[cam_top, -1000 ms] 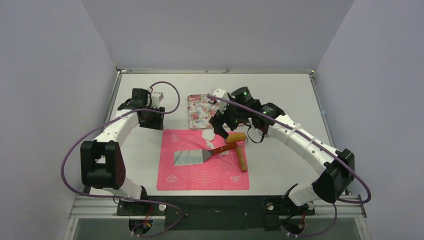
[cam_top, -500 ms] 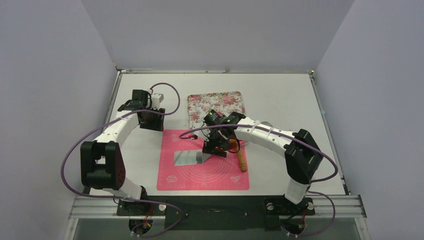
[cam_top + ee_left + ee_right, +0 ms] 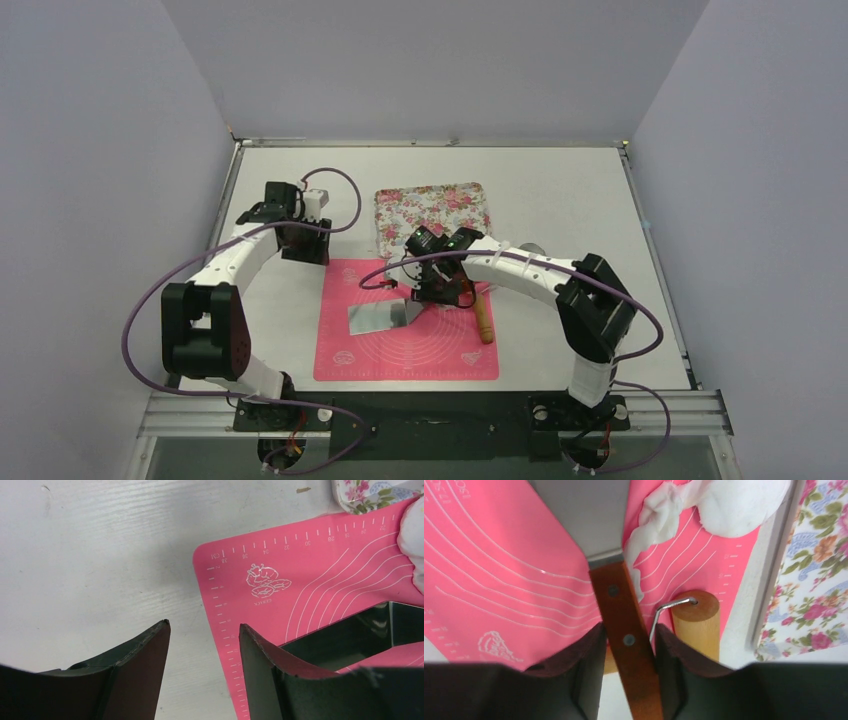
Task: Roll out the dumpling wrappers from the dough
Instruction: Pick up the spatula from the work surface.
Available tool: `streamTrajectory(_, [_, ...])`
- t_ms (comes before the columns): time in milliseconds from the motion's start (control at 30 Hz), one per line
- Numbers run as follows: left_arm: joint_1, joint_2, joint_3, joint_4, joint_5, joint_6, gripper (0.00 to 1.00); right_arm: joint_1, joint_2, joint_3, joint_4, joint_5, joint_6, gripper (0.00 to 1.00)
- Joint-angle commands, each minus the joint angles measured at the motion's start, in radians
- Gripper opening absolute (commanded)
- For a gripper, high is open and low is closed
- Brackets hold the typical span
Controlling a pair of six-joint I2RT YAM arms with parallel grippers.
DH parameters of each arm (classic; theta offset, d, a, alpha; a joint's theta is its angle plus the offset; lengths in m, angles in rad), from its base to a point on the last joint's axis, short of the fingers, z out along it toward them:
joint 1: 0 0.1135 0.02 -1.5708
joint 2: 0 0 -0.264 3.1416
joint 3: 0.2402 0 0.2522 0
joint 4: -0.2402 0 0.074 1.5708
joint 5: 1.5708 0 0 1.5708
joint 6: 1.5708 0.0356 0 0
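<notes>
On the pink mat (image 3: 400,355) lies a scraper with a steel blade (image 3: 375,316) and a brown wooden handle (image 3: 629,645). My right gripper (image 3: 629,630) is low over the mat (image 3: 499,565) and shut on that handle, a finger pressed against each side. Just beyond the blade (image 3: 584,515) lies a ragged white strip of dough (image 3: 649,527), joined to a round flat white wrapper (image 3: 744,505). In the top view the right gripper (image 3: 438,290) hides both. My left gripper (image 3: 202,627) is open and empty, hovering at the mat's far left corner (image 3: 300,575); in the top view the left gripper (image 3: 300,240) sits there.
A wooden rolling pin (image 3: 483,318) lies along the mat's right edge, its end (image 3: 694,620) with a bent wire close beside my right finger. A floral tray (image 3: 440,215) stands just behind the mat, its rim (image 3: 774,580) near the wrapper.
My right arm swung from over the tray down to the scraper, and its wide-open jaws closed onto the handle. The left arm stayed put.
</notes>
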Motion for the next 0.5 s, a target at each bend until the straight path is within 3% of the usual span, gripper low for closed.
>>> streamTrajectory(0, [0.000, -0.028, -0.054, 0.044, 0.063, 0.005, 0.51, 0.016, 0.011, 0.039, 0.002, 0.014, -0.032, 0.24])
streamTrajectory(33, [-0.004, -0.026, -0.064, 0.047, 0.070, 0.006, 0.51, 0.018, 0.011, 0.044, 0.001, 0.018, -0.039, 0.16])
streamTrajectory(167, [-0.021, -0.018, -0.113, 0.073, 0.076, 0.017, 0.51, 0.042, -0.017, 0.061, 0.000, 0.032, -0.064, 0.00])
streamTrajectory(467, [-0.024, -0.019, -0.140, 0.097, 0.061, 0.014, 0.51, 0.038, -0.157, 0.184, -0.087, 0.044, -0.095, 0.00])
